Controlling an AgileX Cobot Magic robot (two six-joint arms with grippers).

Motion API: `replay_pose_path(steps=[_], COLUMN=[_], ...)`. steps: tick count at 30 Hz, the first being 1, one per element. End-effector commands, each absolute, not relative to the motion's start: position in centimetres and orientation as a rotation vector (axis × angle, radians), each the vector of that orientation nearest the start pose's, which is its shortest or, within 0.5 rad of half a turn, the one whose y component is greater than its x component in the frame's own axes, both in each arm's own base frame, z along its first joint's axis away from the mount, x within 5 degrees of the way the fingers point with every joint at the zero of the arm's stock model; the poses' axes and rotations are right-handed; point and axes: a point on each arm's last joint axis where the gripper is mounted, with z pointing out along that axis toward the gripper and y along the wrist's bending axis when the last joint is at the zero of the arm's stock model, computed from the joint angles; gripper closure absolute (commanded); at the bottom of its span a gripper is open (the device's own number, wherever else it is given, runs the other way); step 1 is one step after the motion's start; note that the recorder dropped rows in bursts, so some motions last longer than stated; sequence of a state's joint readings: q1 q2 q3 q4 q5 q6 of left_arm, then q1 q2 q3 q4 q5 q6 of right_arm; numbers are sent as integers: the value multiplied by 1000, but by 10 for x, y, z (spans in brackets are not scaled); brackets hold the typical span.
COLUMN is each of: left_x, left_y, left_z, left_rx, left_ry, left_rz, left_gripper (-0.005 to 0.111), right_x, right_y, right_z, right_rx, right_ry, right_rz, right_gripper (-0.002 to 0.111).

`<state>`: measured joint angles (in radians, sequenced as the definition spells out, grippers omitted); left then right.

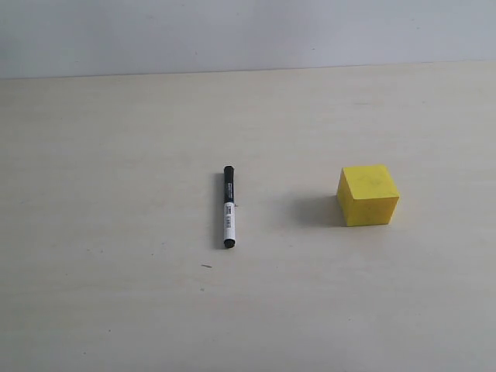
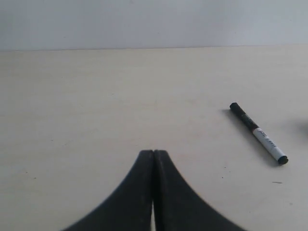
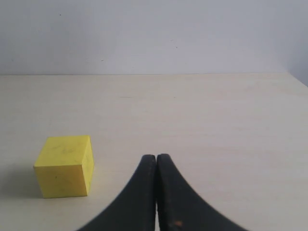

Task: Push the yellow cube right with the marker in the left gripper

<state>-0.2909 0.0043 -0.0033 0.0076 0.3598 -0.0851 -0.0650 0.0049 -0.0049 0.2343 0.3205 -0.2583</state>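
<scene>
The marker [image 1: 229,207] lies flat on the table near the middle, black cap toward the back; it also shows in the left wrist view as the marker [image 2: 259,133], well apart from my left gripper [image 2: 154,153], which is shut with nothing between its fingers. The yellow cube [image 1: 368,194] stands on the table to the marker's right. In the right wrist view the yellow cube [image 3: 65,165] sits beside my right gripper [image 3: 156,157], which is shut and empty. Neither gripper appears in the exterior view.
The pale wooden table [image 1: 116,155] runs back to a plain grey-white wall [image 1: 248,31]. A small dark speck [image 1: 206,266] lies in front of the marker.
</scene>
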Motion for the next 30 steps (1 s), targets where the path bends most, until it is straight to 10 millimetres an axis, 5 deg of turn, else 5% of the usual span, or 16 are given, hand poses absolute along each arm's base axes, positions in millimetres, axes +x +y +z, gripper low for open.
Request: replay_pose_path(steps=[1, 30], left_x=[52, 53], left_y=[-11, -7], left_z=[181, 181], left_rx=[117, 54], left_ry=[1841, 1841], left_rz=[-198, -148], left_gripper=[107, 107], right_x=[54, 54], right_y=[3, 3], right_z=[186, 186], right_rx=[-26, -26], right_ry=[1784, 1784], right_rz=[-19, -19], right_gripper=[108, 108])
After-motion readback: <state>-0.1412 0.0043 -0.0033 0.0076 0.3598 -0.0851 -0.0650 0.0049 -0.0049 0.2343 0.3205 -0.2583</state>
